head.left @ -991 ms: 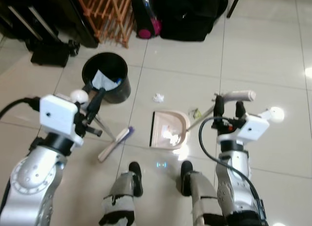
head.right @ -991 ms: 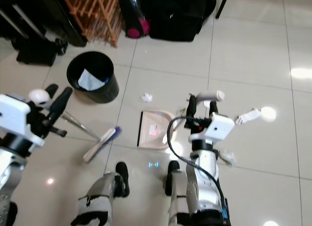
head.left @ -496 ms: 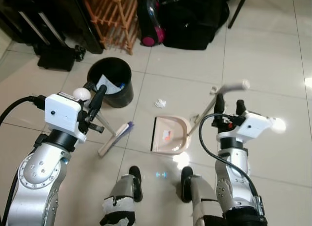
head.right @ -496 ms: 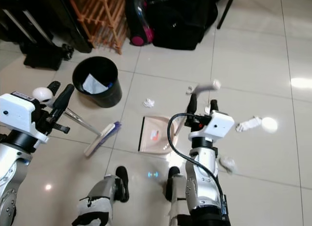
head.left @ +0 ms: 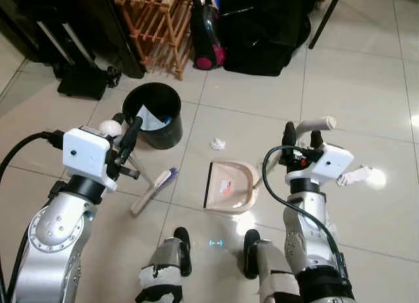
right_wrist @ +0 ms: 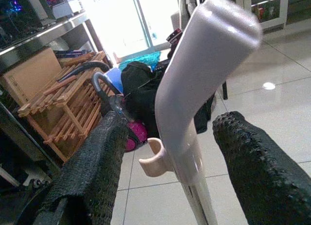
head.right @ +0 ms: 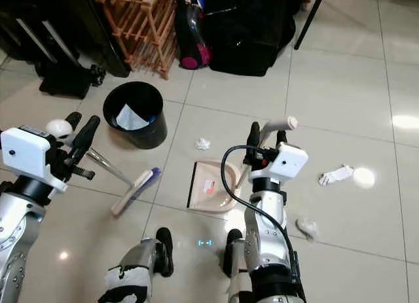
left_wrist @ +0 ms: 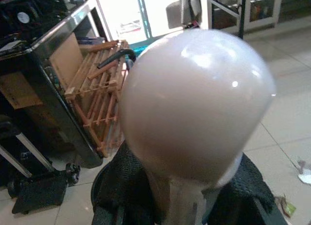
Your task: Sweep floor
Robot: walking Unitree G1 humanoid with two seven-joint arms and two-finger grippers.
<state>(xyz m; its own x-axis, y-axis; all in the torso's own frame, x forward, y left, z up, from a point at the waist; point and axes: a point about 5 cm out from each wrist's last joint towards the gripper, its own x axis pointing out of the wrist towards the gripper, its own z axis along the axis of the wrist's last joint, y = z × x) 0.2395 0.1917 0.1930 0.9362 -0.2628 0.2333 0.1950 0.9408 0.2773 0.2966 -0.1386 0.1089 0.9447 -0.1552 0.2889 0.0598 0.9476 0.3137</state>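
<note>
My left gripper is shut on the broom's metal handle just below its white knob. The broom slants down to its brush head on the tiles. A beige dustpan lies flat on the floor in front of my feet. Its long handle rises between the fingers of my right gripper, which stand apart with gaps on both sides. A crumpled white paper lies just beyond the pan. More paper scraps lie to my right.
A black bin holding paper stands ahead on the left. Behind it are a wooden rack, a pink and black vacuum, a large black bag and a black box. Shiny tiles stretch to the right.
The whole picture has shifted down, so the camera has moved. My right gripper has come a little nearer the dustpan. The left gripper holds the broom as before.
</note>
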